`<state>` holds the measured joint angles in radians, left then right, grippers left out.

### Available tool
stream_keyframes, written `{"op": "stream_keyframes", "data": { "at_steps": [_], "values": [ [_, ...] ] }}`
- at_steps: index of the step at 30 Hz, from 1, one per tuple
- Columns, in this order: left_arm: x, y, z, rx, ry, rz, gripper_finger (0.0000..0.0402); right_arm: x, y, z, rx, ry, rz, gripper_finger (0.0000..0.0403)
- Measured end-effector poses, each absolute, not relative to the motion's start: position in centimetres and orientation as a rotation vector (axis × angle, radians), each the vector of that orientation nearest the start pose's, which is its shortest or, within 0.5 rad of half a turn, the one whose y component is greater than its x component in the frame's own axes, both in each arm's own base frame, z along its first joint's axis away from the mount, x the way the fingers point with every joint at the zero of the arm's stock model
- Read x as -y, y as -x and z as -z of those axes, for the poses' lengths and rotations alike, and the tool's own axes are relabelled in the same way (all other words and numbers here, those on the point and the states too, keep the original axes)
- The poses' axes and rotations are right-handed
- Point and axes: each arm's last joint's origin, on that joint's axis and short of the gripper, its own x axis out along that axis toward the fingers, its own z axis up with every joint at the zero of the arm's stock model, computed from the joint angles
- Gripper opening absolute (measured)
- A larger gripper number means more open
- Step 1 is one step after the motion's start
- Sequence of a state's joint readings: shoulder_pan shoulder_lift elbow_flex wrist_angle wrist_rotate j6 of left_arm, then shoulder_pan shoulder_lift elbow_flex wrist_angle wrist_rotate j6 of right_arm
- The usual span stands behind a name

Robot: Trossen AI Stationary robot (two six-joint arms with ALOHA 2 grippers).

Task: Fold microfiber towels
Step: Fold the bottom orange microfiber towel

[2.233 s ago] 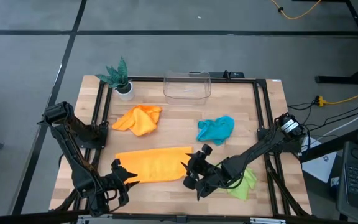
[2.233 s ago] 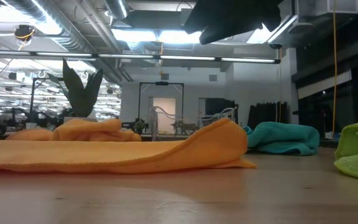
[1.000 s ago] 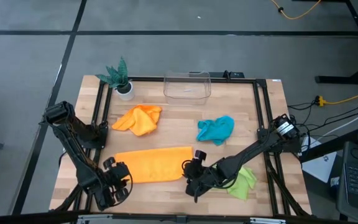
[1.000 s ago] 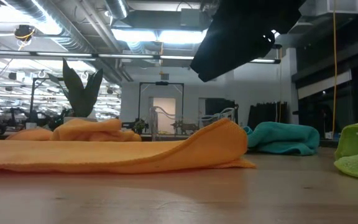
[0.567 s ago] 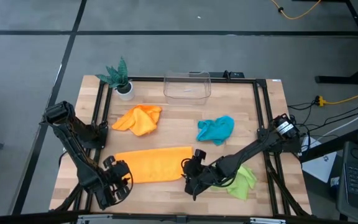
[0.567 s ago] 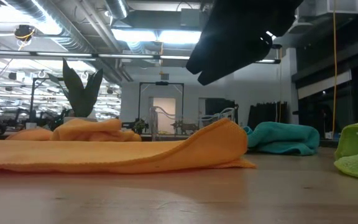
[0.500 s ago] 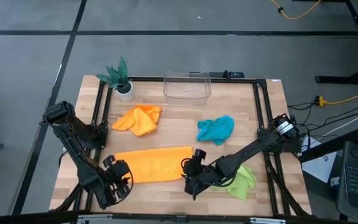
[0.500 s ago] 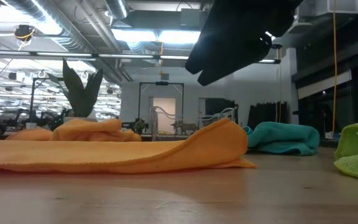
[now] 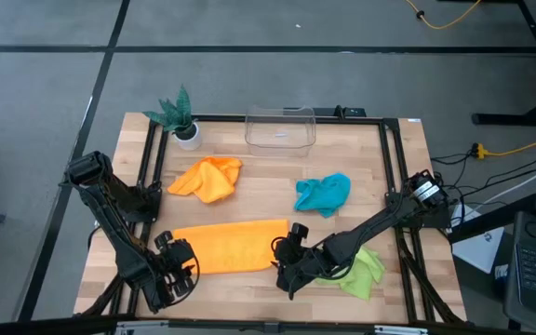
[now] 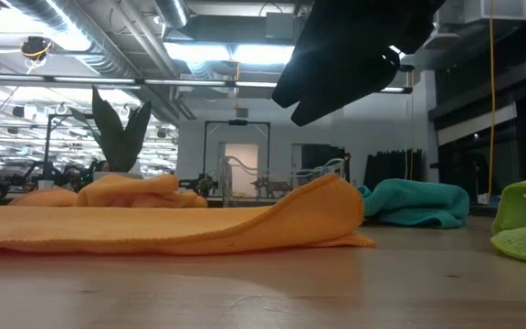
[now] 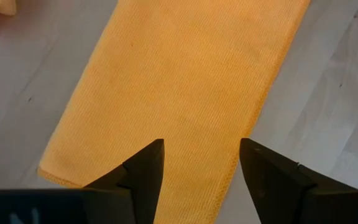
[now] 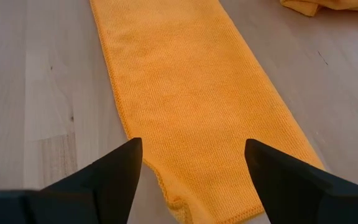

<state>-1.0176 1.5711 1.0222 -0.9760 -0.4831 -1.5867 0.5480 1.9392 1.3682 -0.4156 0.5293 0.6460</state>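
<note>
The left end effector (image 9: pixel 177 267) hovers at the left end of the flat orange towel (image 9: pixel 232 246), close to the front left corner of the wooden surface (image 9: pixel 408 177), with its fingers (image 11: pixel 146 169) spread apart and nothing between them; its wrist camera looks down on the cloth's short edge. Behind it, near the back left corner, a small green plant in a white pot (image 9: pixel 179 114) stands upright. A crumpled orange towel (image 9: pixel 207 178) lies a little in front of the plant, left of centre, well apart from the flat one. The flat orange towel is laid out as a long strip along the front of the surface, and in the low view its right end rises in a soft hump (image 10: pixel 322 208). A clear plastic bin (image 9: pixel 280 128) sits at the middle of the back edge. The right end effector (image 9: pixel 287 260) hangs over the right end of the same strip, fingers (image 12: pixel 118 169) also parted and gripping nothing, with the cloth showing between them. To its right and farther back, the teal-blue towel (image 9: pixel 323 194) lies bunched up right of centre. The lime green towel (image 9: pixel 366 272) lies crumpled near the front right corner, partly under the right arm.
</note>
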Motion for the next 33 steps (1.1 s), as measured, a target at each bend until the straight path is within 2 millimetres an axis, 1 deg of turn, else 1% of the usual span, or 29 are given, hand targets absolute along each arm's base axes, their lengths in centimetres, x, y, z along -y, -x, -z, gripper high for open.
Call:
{"op": "stream_keyframes", "data": {
  "at_steps": [7, 11, 15, 17, 18, 20, 23, 25, 30, 33],
  "values": [
    [22.0, -14.7, -19.7, -1.064, 0.350, -0.466, 0.0201, -19.8, -35.3, -19.1, -0.800, -0.101, 0.250, 0.0287],
    [22.2, -14.8, -19.7, -1.084, 0.307, -0.416, 0.0200, -19.8, -35.3, -19.1, -0.799, -0.102, 0.250, 0.0287],
    [23.2, -15.8, -20.1, -0.949, 0.258, -0.278, 0.0199, -19.8, -35.3, -19.1, -0.799, -0.102, 0.249, 0.0287],
    [23.7, -16.2, -20.3, -0.920, 0.247, -0.213, 0.0199, -19.8, -35.3, -19.1, -0.799, -0.102, 0.249, 0.0287],
    [23.7, -16.3, -20.2, -0.942, 0.242, -0.195, 0.0199, -19.8, -35.3, -19.1, -0.799, -0.102, 0.249, 0.0287],
    [23.4, -16.1, -20.0, -1.052, 0.247, -0.196, 0.0199, -19.8, -35.3, -19.1, -0.799, -0.102, 0.249, 0.0287],
    [22.5, -15.3, -19.6, -1.262, 0.295, -0.271, 0.0199, -19.8, -35.3, -19.1, -0.799, -0.102, 0.249, 0.0287],
    [22.4, -14.9, -19.5, -1.363, 0.333, -0.298, 0.0199, -19.8, -35.3, -19.1, -0.799, -0.102, 0.249, 0.0287],
    [22.8, -14.4, -19.3, -1.439, 0.356, -0.260, 0.0199, -19.8, -35.3, -19.1, -0.799, -0.102, 0.250, 0.0287],
    [22.9, -14.0, -18.3, -1.474, 0.343, -0.290, 0.0199, -19.8, -35.3, -19.1, -0.799, -0.102, 0.250, 0.0287]
  ]
}}
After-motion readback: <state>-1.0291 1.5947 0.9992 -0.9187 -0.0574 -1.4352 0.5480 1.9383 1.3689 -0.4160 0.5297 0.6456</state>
